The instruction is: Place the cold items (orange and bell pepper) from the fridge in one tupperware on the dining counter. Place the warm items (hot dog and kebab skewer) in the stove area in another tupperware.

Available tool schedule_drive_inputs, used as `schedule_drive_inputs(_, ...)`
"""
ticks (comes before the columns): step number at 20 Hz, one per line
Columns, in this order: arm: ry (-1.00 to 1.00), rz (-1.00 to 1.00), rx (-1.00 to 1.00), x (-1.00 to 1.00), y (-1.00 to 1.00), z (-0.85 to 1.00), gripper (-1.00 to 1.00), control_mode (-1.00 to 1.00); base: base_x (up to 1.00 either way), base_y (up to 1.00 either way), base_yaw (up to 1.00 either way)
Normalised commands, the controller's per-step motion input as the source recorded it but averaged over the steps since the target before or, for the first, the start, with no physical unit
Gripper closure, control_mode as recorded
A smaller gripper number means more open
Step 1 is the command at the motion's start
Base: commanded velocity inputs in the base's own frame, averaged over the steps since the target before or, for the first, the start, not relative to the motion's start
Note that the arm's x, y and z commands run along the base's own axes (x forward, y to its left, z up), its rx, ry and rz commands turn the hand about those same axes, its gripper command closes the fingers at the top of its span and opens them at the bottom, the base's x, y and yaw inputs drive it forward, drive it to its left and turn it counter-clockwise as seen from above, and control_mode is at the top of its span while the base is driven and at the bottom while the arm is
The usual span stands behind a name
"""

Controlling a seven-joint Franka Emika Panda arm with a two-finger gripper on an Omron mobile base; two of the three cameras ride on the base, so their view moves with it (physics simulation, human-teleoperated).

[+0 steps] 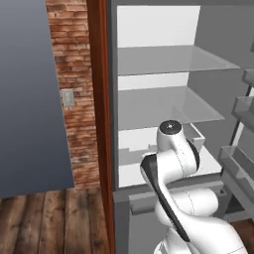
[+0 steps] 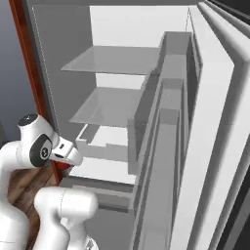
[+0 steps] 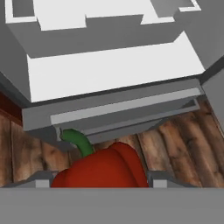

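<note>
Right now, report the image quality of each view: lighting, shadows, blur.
Left base view: even, flat rendered light, soft grey shading under the fridge shelves, no blur. Right base view: sharp, bright white door, no glare. Hand view: the red bell pepper between the fingertips is crisp, smoothly shaded.

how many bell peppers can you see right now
1. A red bell pepper with a green stem sits between the claw fingertips in the hand view, in front of the open fridge. Others may be hidden.
</note>
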Motion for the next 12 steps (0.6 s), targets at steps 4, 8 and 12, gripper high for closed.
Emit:
schedule_drive_inputs(4,0.00,0.00,0.00,0.00,0.00,0.00,1.00,1.00,-0.53,0.45,-0.41)
schedule_drive_inputs(8,0.00,0.00,0.00,0.00,0.00,0.00,1.00,1.00,-0.49,0.73,-0.43)
schedule_drive_inputs(12,0.00,0.00,0.00,0.00,0.00,0.00,1.00,1.00,-0.73,0.70,-0.49)
